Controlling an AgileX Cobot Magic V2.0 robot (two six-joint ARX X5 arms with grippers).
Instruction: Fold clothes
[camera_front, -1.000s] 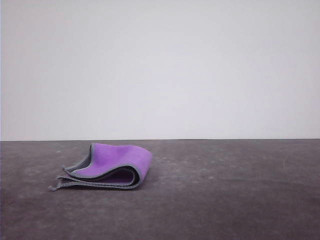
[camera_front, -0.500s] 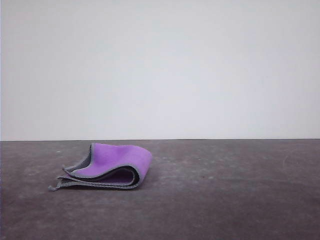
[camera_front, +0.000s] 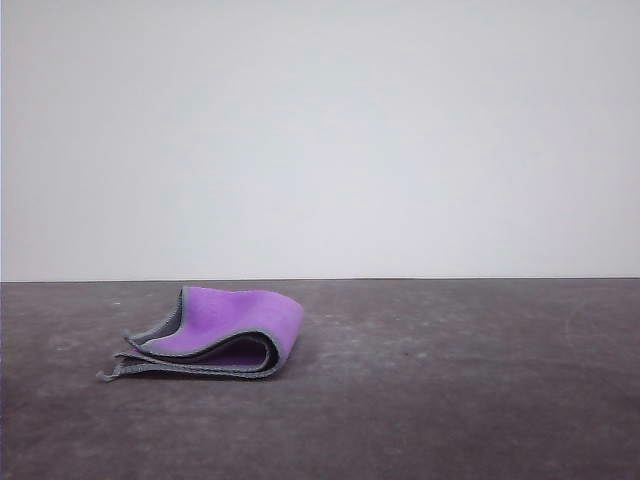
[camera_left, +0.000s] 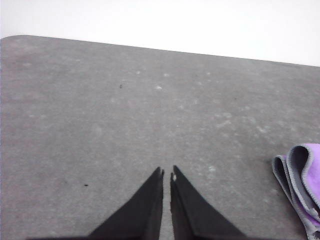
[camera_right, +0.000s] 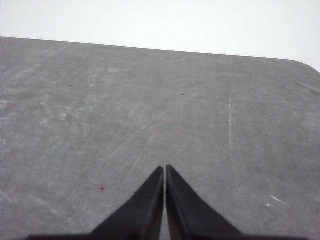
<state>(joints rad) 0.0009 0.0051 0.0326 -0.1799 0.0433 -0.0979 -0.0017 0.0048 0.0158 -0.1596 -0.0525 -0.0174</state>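
Grey scuffed surface (camera_front: 450, 400). Folded cloth (camera_front: 225, 335), purple face out, lies left of centre, off to one side of the left gripper (camera_left: 167, 175). Both jaws pinched together, holding nothing; right gripper (camera_right: 165, 169) over bare surface.

Small thick soft cloth (camera_front: 215, 338), bright purple outside with grey stitched edge, lying folded over on dark grey scuffed table (camera_front: 450, 390), left of centre. Rounded fold toward the right, loose layered edges toward the left. Plain white wall (camera_front: 320, 140) behind.
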